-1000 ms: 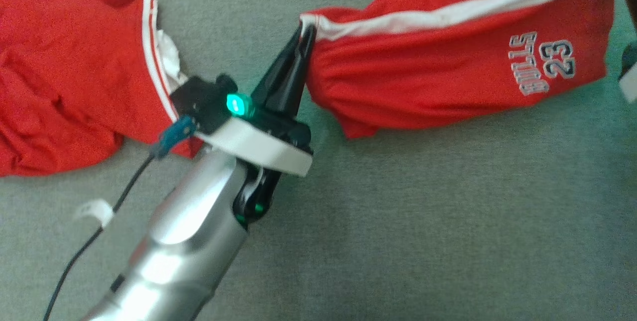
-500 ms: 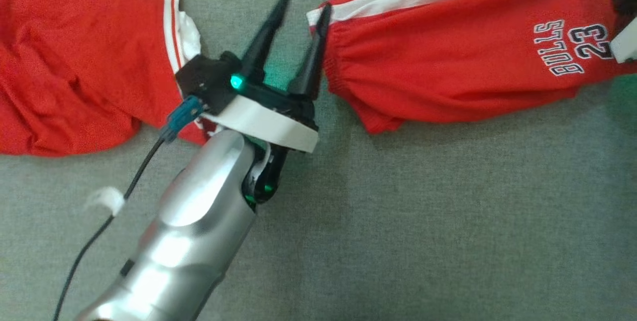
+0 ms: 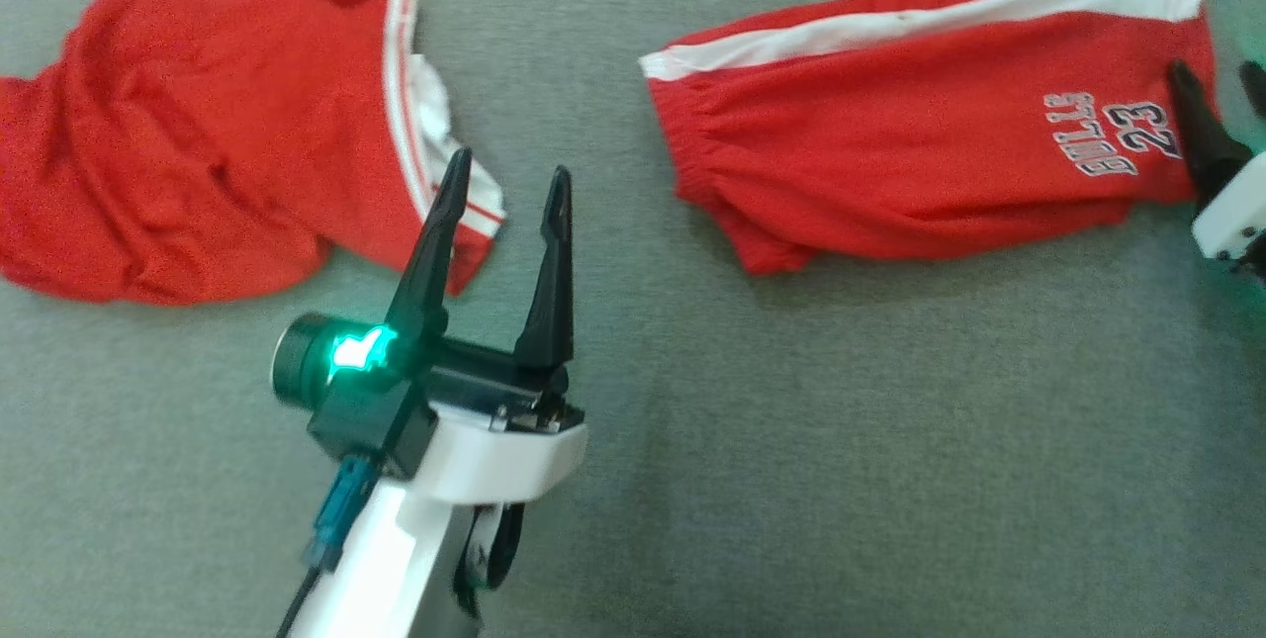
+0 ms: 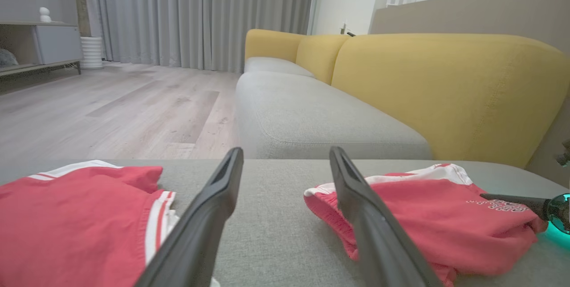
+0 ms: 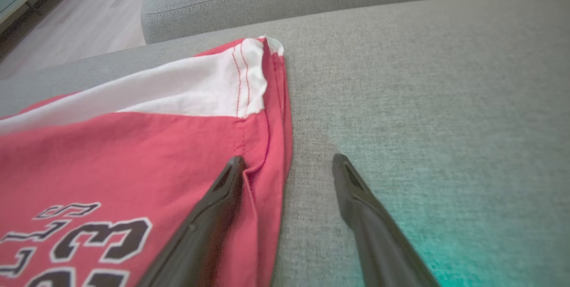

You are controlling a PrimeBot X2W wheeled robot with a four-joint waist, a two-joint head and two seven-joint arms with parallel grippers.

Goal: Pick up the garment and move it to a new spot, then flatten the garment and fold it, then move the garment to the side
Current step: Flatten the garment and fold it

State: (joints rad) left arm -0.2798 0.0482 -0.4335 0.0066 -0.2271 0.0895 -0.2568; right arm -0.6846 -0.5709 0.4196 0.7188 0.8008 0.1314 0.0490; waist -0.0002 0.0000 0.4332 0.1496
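Grey fabric sofa seat (image 3: 791,480), one, serving as work surface; yellow backrest (image 4: 445,91) behind it is seen along the left gripper's fingers.

Garments, two, both red with white trim.
- Jersey top (image 3: 198,143), one, crumpled, lying left of the left gripper (image 3: 510,166), its striped hem just beside the left finger.
- Shorts (image 3: 920,153), one, judged the task's garment: laid lengthwise, partly flattened, gathered waistband ahead and right of the left gripper, leg hem at the right gripper (image 3: 1215,69). White side stripe, one; "BULLS 23" print (image 3: 1113,129), one.

Handling, judged: light, thin, limp knit; no stiffness, so it is expected to sag and bunch when lifted. Slight slipperiness is likely; no fragility. Hold is best taken at stitched edges, the waistband corner and the hem corner, where layers are thickest.

Grippers, two; dark fingers, four. Left: jaws spread, nothing held. Right (image 5: 289,158): jaws spread, one finger over the shorts' hem, the other over bare cushion, nothing pinched.
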